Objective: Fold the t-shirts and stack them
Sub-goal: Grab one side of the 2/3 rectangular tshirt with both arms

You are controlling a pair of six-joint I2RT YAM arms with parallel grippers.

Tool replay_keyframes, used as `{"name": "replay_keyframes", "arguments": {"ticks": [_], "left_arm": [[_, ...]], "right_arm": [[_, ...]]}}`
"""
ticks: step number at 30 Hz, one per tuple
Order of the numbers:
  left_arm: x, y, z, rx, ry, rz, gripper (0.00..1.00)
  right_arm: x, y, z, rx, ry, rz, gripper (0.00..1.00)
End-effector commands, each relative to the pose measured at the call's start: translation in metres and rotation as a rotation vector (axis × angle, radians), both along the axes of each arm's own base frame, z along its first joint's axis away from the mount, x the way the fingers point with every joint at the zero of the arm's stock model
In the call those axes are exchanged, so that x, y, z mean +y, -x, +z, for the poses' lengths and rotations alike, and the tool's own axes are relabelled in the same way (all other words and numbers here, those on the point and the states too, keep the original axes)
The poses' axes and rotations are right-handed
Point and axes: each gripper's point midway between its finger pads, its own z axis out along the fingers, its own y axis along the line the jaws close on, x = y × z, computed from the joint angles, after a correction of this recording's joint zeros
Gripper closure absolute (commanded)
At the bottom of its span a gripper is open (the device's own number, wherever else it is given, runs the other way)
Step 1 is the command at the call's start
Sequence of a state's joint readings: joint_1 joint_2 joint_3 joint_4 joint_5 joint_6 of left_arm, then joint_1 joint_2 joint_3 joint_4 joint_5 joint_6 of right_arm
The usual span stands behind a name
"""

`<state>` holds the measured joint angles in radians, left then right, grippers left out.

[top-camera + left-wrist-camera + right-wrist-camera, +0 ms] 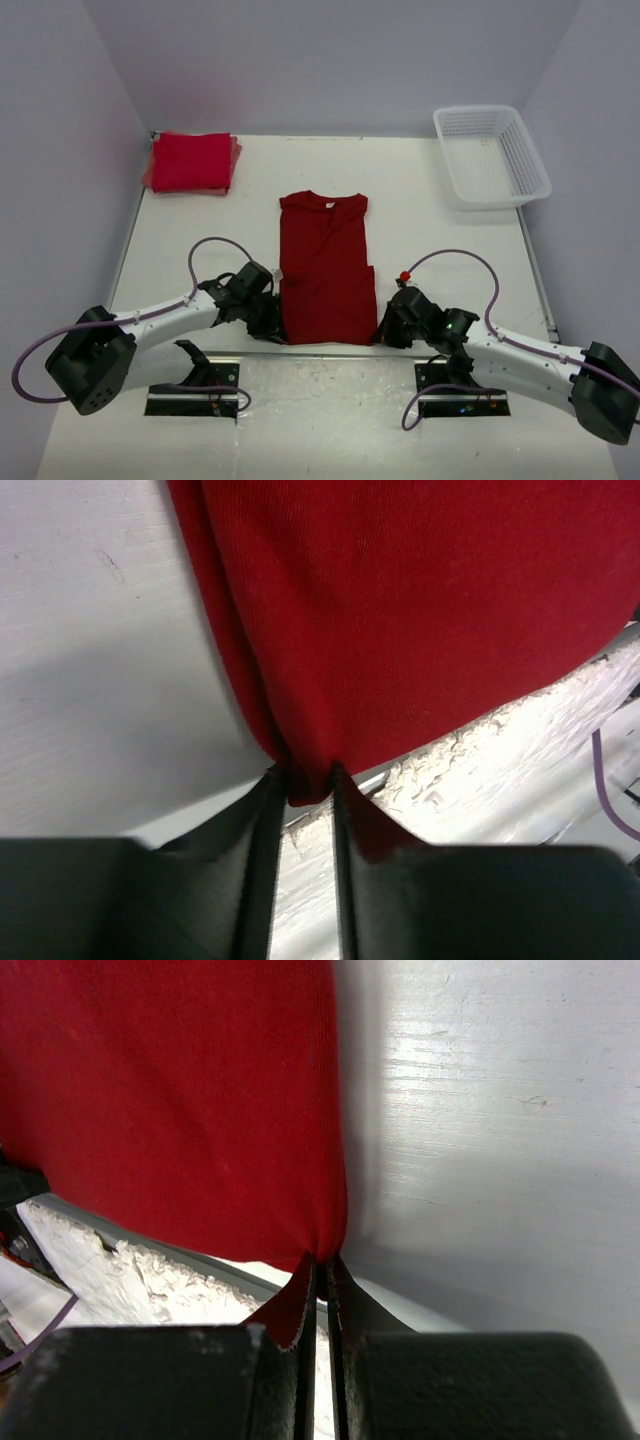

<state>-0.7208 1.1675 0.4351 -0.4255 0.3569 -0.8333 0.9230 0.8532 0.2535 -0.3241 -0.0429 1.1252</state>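
Crimson t-shirt (326,268): flat, stretching away from both grippers.
Left gripper (275,322): pinching its near left corner.
Right gripper (383,328): clamped on its near right corner.
Red folded stack (192,161): far beyond left gripper.

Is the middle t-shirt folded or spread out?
Partly folded: crimson t-shirt lies as a narrow strip, sleeves tucked in, hem end folded up over the middle.

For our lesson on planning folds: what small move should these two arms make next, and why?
Probably raise both near corners slightly, ready to carry them toward the collar. The left gripper and right gripper are each shut on a corner of the crimson t-shirt, which lies narrowed lengthwise and already folded up once from the hem end.
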Motion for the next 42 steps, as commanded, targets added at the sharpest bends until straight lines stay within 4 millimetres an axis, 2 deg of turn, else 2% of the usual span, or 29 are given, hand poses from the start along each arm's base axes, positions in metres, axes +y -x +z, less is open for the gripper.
{"name": "replay_keyframes", "arguments": {"ticks": [1,4,8,9,11,12,14,23,25,31,35,42], "left_arm": [[-0.009,-0.004,0.003,-0.006,0.029,0.007,0.77],[-0.008,-0.006,0.001,-0.012,0.020,0.004,1.00],[-0.007,-0.004,0.004,-0.022,0.026,0.012,1.00],[-0.007,-0.004,0.006,-0.030,0.029,0.015,1.00],[-0.004,-0.007,0.017,-0.068,0.031,0.037,1.00],[-0.005,-0.007,0.035,-0.105,0.071,0.060,1.00],[-0.005,-0.006,0.043,-0.114,0.091,0.075,1.00],[0.001,0.006,0.074,-0.166,0.143,0.097,1.00],[0.001,0.005,0.082,-0.188,0.153,0.101,1.00],[0.006,0.012,0.085,-0.181,0.159,0.098,1.00],[0.017,0.016,0.079,-0.181,0.126,0.114,1.00],[0.021,0.021,0.079,-0.176,0.123,0.122,1.00]], "right_arm": [[-0.006,-0.001,-0.003,-0.013,0.034,-0.005,1.00],[-0.005,-0.001,-0.002,-0.013,0.037,0.005,1.00],[0.000,-0.005,0.009,-0.044,0.059,0.048,1.00],[-0.005,-0.006,0.010,-0.049,0.092,0.047,1.00],[0.001,-0.017,0.027,-0.101,0.102,0.055,1.00],[0.002,-0.023,0.043,-0.140,0.150,0.107,1.00],[0.008,-0.028,0.056,-0.162,0.138,0.114,1.00],[0.014,-0.016,0.089,-0.209,0.180,0.165,1.00],[0.013,-0.012,0.093,-0.209,0.193,0.161,1.00],[0.007,0.000,0.099,-0.204,0.211,0.139,1.00],[-0.007,0.012,0.096,-0.180,0.235,0.108,1.00],[-0.032,0.021,0.089,-0.140,0.268,0.056,1.00]]}}
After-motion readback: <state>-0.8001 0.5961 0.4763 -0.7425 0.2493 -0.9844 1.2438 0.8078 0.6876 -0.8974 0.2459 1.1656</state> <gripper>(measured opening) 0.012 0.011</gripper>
